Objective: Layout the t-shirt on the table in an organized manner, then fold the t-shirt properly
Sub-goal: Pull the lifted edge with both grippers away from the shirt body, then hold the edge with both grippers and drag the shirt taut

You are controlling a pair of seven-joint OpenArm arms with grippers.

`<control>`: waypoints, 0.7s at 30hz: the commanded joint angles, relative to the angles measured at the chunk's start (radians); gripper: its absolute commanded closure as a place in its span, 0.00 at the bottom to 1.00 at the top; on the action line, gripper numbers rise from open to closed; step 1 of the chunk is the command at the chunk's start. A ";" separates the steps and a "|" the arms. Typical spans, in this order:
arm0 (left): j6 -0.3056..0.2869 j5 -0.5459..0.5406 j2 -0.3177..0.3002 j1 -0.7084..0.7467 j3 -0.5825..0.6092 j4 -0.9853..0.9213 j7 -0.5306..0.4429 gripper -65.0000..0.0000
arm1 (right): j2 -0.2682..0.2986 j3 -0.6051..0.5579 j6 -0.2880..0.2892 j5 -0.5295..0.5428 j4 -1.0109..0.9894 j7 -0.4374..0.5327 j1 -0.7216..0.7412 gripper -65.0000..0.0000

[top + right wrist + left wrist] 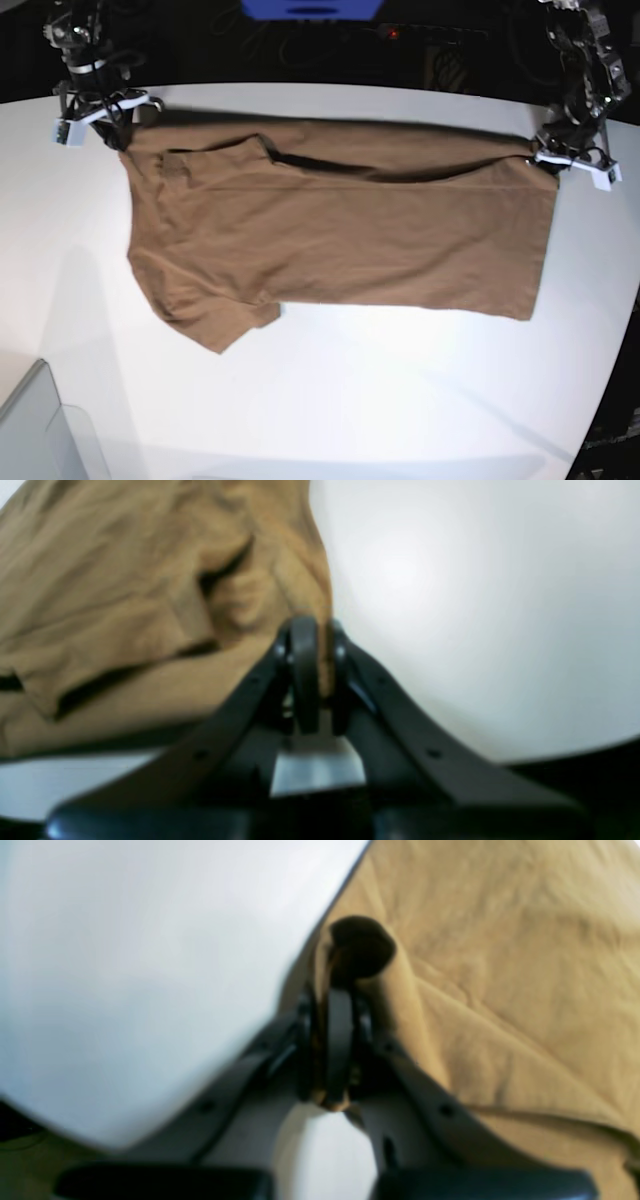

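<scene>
- The brown t-shirt (340, 230) lies spread across the middle of the white table (400, 400), its far edge lifted.
- Left gripper (552, 152), upper right, is clenched on the t-shirt's corner.
- Right gripper (122, 128), upper left, is clenched on the t-shirt's opposite corner.

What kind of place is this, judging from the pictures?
Probably a robot lab or test bench, not a home: a bare white table, a t-shirt held by two arm-mounted hands, and dark equipment behind.

No lettering, label, brand or number can be read anywhere (the wrist views are blurred besides), on any surface.
</scene>
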 commanded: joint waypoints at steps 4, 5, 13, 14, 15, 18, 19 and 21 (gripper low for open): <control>0.027 0.032 -0.002 0.063 -0.025 0.075 0.065 1.00 | 0.009 0.005 0.007 0.005 0.019 0.021 -0.013 1.00; 0.027 0.032 -0.002 0.070 -0.025 0.095 0.065 1.00 | 0.009 0.005 0.007 0.005 0.019 0.021 -0.013 1.00; 0.027 0.032 -0.023 -0.057 -0.052 0.199 0.314 1.00 | 0.016 0.008 0.007 0.004 0.126 -0.048 0.030 1.00; 0.027 0.032 -0.022 -0.085 -0.062 0.201 0.357 1.00 | 0.018 0.011 0.007 0.004 0.133 -0.079 0.043 1.00; 0.027 0.032 -0.022 -0.117 -0.072 0.204 0.403 1.00 | 0.030 0.013 0.007 0.004 0.136 -0.112 0.063 1.00; 0.027 0.032 -0.022 -0.190 -0.103 0.206 0.508 1.00 | 0.047 0.014 0.006 0.004 0.137 -0.166 0.101 1.00; 0.027 0.032 -0.023 -0.209 -0.114 0.206 0.533 1.00 | 0.049 0.014 0.006 0.004 0.137 -0.174 0.109 1.00; 0.027 0.032 -0.023 -0.229 -0.137 0.206 0.558 1.00 | 0.047 0.024 0.006 0.008 0.137 -0.171 0.112 1.00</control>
